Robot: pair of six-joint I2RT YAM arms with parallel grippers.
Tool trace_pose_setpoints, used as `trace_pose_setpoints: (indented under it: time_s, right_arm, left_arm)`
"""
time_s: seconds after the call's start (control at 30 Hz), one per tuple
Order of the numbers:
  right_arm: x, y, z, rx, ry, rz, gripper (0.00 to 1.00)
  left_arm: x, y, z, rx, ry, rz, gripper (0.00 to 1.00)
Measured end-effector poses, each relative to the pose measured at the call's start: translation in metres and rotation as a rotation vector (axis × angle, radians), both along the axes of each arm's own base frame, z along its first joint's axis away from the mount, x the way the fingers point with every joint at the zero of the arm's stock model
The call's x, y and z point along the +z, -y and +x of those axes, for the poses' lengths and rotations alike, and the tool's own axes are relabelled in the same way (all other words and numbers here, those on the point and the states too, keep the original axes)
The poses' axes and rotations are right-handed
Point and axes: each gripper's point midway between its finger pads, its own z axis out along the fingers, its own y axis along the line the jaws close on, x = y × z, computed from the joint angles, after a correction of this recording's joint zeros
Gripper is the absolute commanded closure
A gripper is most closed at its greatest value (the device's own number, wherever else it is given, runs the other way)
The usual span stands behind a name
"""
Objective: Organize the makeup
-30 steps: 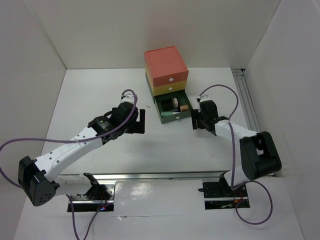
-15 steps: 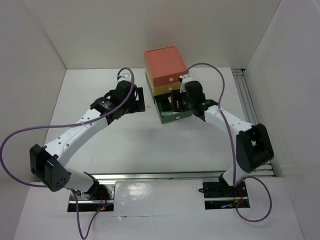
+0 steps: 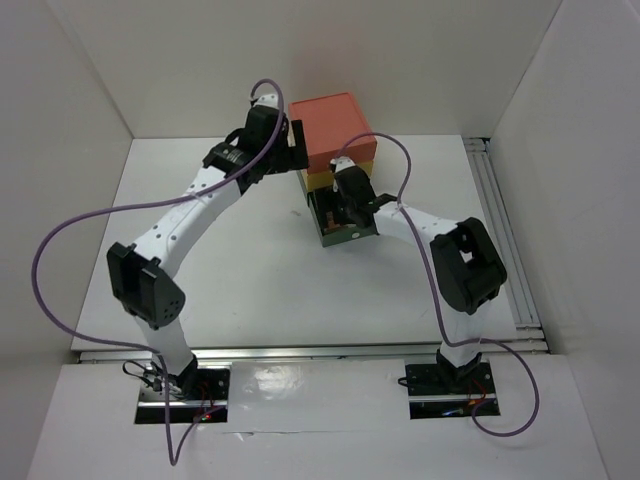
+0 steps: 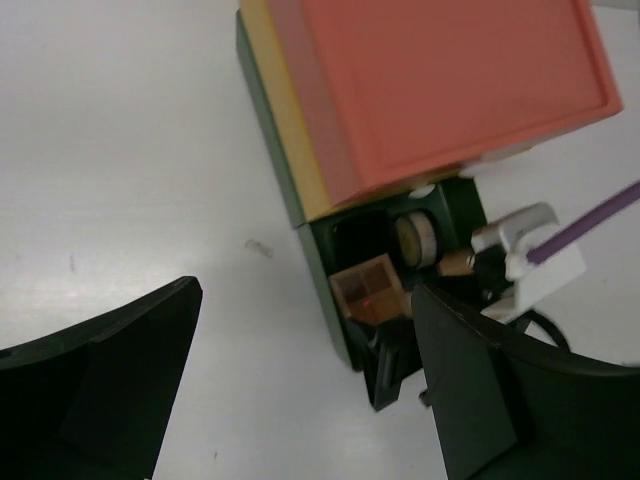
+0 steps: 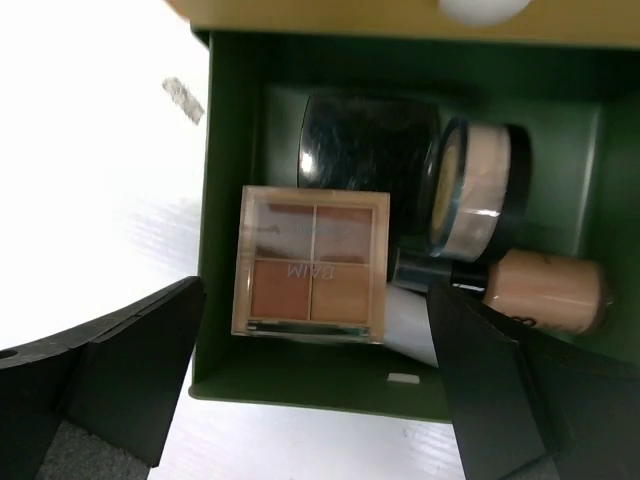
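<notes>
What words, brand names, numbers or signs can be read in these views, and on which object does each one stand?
"BAIM": my best reading of blurred lettering, seen upside down, on the clear lid of the four-pan palette lying in the green drawer.
Small white mark on the drawer's front edge: too small to read.
No other readable text shows in any view.
</notes>
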Motion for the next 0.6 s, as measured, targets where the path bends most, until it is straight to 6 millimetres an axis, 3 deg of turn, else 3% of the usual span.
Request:
trace_pose_setpoints:
  time_s: [0.13,0.23,0.43,0.53,0.6]
  right_arm:
    - [0.016,0.004,0.003,-0.019,0.034,0.000,0.01]
    - [0.042,0.011,-0.001,-0.036,0.088,0.013,0.01]
    - [0.100,0.040,-0.035,-0.070,0.203,0.062,0.18]
    - [0.110,0.055,-0.054,-0.079,0.226,0.075,0.21]
    - [0.103,0.063,-0.066,-0.069,0.215,0.076,0.21]
  left_arm:
    - [0.000,0.024,0.034,-0.029,0.015,-0.020,0.03]
    - [-0.007,0.035,0.053,-0.038,0.011,-0.034,0.09]
    - [-0.021,0.041,0.081,-0.021,0.003,-0.077,0.25]
    - [-0.031,0.037,0.095,-0.001,-0.004,-0.100,0.29]
    - [-0.039,0.035,0.100,0.001,-0.014,-0.107,0.29]
